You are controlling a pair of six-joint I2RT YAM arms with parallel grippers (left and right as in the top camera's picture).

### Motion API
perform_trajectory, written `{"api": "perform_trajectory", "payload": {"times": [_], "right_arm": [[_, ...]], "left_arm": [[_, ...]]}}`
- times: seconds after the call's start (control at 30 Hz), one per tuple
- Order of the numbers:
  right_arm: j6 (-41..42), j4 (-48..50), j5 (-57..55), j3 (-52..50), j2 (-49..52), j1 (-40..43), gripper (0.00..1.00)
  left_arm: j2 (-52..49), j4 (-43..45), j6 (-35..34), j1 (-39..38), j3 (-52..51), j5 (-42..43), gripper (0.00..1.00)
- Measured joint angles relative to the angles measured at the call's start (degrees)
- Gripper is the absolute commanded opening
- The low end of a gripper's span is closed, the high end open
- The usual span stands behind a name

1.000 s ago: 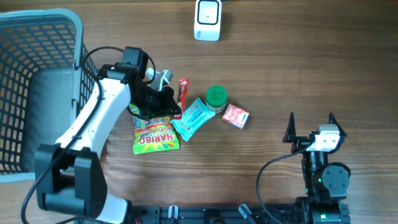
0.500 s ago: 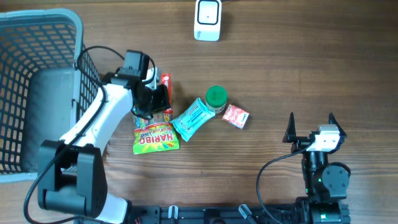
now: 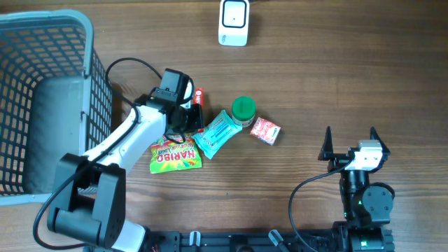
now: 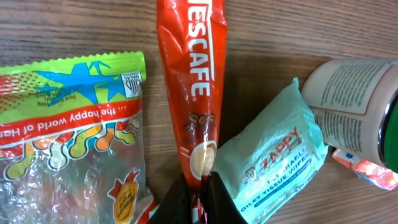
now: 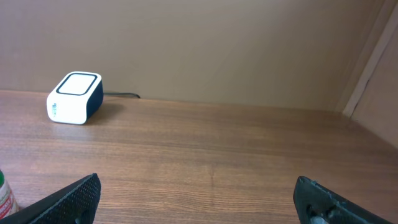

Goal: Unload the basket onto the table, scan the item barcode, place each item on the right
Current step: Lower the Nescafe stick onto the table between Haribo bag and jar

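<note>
Basket [image 3: 89,42] sat at table's left edge. Left gripper [image 4: 198,194] was clamped on Nescafe sachet [image 4: 196,81] mid-table, with scanner [image 3: 233,22] at far edge. Right gripper [image 3: 350,136] gaped wide, holding nothing.

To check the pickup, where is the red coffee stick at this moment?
In the overhead view, the red coffee stick is left of centre, pinched in the left gripper, with the green-capped jar to its right and the gummy bag below.

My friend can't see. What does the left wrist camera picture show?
The left claw pinches the end of a red Nescafe stick over a wooden table. A Haribo gummy bag lies left of it, a teal Zappy wipes pack right.
</note>
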State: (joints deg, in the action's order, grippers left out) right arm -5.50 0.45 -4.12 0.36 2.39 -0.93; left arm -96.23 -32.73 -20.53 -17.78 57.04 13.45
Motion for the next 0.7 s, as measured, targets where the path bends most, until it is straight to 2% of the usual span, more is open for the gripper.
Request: {"api": "perform_trajectory", "payload": {"times": [0.07, 0.1, 0.13, 0.17, 0.2, 0.23, 0.27, 0.37, 0.47, 0.7], "right_arm": [[0.00, 0.00, 0.02, 0.00, 0.00, 0.00, 1.00], [0.00, 0.00, 0.02, 0.00, 0.00, 0.00, 1.00], [0.00, 0.00, 0.02, 0.00, 0.00, 0.00, 1.00], [0.00, -0.02, 0.00, 0.00, 0.00, 0.00, 1.00], [0.00, 0.00, 0.02, 0.00, 0.00, 0.00, 1.00], [0.00, 0.00, 0.02, 0.00, 0.00, 0.00, 1.00], [0.00, 0.00, 0.02, 0.00, 0.00, 0.00, 1.00], [0.00, 0.00, 0.02, 0.00, 0.00, 0.00, 1.00], [0.00, 0.00, 0.02, 0.00, 0.00, 0.00, 1.00], [0.00, 0.00, 0.02, 0.00, 0.00, 0.00, 1.00]], "left_arm": [[0.00, -0.02, -0.61, -0.46, 0.00, -0.37, 0.40], [0.00, -0.07, -0.92, -0.50, 0.00, -0.28, 0.55], [0.00, -0.24, -1.05, -0.50, 0.00, -0.11, 0.60], [0.00, -0.42, -1.03, -0.50, 0.00, 0.07, 0.55], [0.00, -0.61, -1.33, -0.50, 0.00, 0.28, 0.54], [0.00, -1.16, -1.38, -0.50, 0.00, 0.72, 0.44], [0.00, -1.73, -1.44, -0.50, 0.00, 1.18, 0.04], [0.00, -3.08, -2.14, -0.50, 0.00, 5.31, 0.04], [0.24, -3.06, -2.54, -0.50, 0.00, 16.87, 0.04], [0.66, -6.95, -15.41, -0.50, 0.00, 22.49, 0.04]]}}
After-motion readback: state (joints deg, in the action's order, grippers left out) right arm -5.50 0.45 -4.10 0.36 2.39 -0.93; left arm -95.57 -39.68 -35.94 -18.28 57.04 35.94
